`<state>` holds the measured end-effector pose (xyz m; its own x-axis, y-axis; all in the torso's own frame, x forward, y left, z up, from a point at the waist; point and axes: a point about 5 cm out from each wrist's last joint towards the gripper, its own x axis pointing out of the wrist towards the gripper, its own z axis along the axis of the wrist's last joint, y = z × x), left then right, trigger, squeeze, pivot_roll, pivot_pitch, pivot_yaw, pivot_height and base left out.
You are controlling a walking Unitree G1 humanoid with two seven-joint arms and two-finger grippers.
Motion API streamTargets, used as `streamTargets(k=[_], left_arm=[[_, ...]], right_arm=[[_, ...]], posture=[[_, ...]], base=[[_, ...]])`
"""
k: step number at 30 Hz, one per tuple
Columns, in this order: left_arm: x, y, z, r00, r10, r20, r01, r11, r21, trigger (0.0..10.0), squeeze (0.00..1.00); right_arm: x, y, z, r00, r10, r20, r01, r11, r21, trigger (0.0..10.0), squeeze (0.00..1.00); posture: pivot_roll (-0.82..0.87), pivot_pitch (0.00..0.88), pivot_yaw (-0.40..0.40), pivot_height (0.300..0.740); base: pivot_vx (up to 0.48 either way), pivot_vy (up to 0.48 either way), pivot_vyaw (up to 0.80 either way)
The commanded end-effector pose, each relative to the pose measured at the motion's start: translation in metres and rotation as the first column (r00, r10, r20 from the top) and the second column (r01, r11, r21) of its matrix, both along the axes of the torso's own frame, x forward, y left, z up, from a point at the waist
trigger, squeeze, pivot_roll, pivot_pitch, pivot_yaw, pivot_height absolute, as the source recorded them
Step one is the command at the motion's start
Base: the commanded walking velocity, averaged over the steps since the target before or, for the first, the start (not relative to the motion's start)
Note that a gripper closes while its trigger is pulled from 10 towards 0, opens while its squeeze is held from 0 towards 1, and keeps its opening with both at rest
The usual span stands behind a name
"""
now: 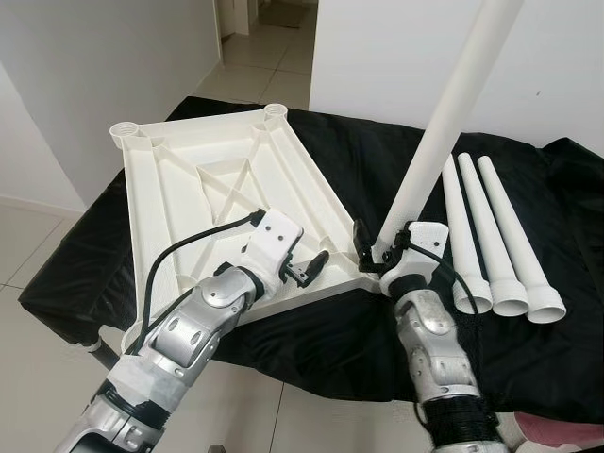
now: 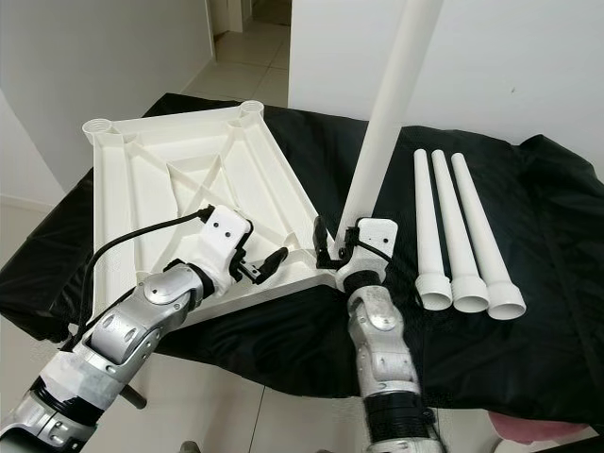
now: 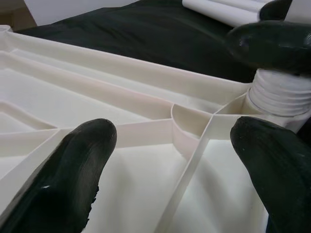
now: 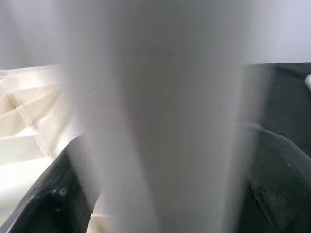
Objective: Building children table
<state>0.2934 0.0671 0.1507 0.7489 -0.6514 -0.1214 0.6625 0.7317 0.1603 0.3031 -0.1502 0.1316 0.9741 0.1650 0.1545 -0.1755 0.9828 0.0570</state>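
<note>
The white tabletop lies upside down on the black-covered table, ribs up, with round sockets at its corners. A long white table leg stands tilted at the near right corner, its threaded end in the socket there. My right gripper is open around that leg near its base, and the leg runs between both fingers. My left gripper hovers open just above the ribs by the near edge, a little left of that corner, holding nothing.
Three loose white legs lie side by side on the black cloth to the right of the upright leg. White walls stand behind and to the left. Tiled floor and a doorway lie beyond the table's left side.
</note>
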Motion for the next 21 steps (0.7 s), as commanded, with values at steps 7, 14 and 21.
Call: streamTargets(k=[7,14,21], left_arm=[[-0.019,-0.017,-0.008,0.946,-0.323,-0.033,0.323,0.946,0.026,10.0,0.0],[-0.024,-0.018,-0.011,0.923,-0.382,-0.041,0.383,0.923,0.042,10.0,0.0],[-0.024,-0.019,-0.013,0.915,-0.401,-0.047,0.403,0.914,0.051,10.0,0.0]], right_arm=[[0.009,-0.012,-0.004,0.981,0.193,-0.01,-0.193,0.978,-0.079,10.0,0.0],[0.017,-0.014,-0.006,0.946,0.322,-0.036,-0.324,0.94,-0.11,10.0,0.0],[0.026,-0.015,-0.008,0.919,0.391,-0.057,-0.395,0.903,-0.168,10.0,0.0]], posture=[[-0.01,0.0,-0.023,0.74],[0.0,0.0,-0.019,0.74],[0.0,0.0,-0.023,0.74]], base=[[0.0,0.0,0.0],[0.0,0.0,0.0],[0.0,0.0,0.0]])
